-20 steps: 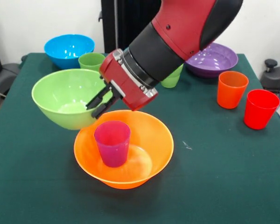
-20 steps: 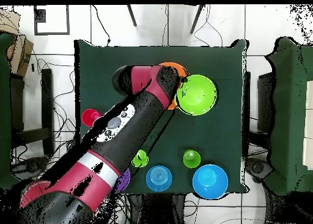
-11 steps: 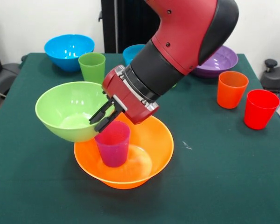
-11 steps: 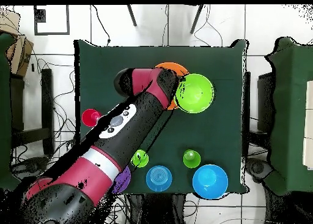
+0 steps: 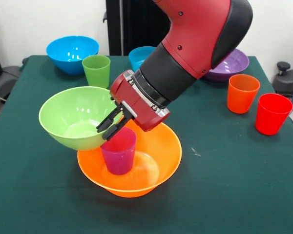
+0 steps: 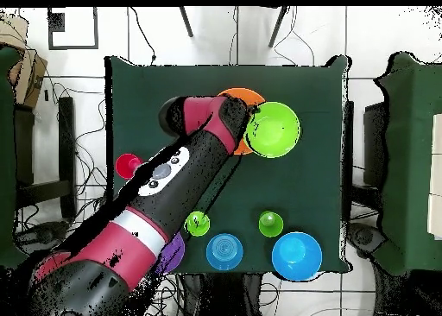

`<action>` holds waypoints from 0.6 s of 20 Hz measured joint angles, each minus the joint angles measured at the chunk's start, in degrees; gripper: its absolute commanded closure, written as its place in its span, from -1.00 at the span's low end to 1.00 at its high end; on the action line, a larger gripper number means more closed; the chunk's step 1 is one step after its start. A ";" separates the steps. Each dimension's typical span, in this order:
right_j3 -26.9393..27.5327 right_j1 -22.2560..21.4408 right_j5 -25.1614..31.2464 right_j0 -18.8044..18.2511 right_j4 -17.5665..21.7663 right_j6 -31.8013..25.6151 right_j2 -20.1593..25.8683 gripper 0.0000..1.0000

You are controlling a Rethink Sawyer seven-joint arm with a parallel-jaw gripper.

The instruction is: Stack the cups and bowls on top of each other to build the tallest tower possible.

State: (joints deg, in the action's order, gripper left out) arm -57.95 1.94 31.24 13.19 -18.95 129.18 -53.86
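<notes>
Green bowl (image 5: 74, 124) rim pinched in closed hand (image 5: 111, 127), tilted over purple cup (image 5: 118, 150)

Bright, even light; perhaps slight glare

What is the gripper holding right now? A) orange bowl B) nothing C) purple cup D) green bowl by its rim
D: the gripper pinches the rim of the green bowl, held tilted beside and above the purple cup, which stands in the orange bowl.
</notes>
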 measured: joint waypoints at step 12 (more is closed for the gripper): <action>-0.01 -1.22 0.00 1.75 -0.69 0.00 0.01 1.00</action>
State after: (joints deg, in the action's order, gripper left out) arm -57.96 0.72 31.24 14.93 -19.64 129.18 -53.86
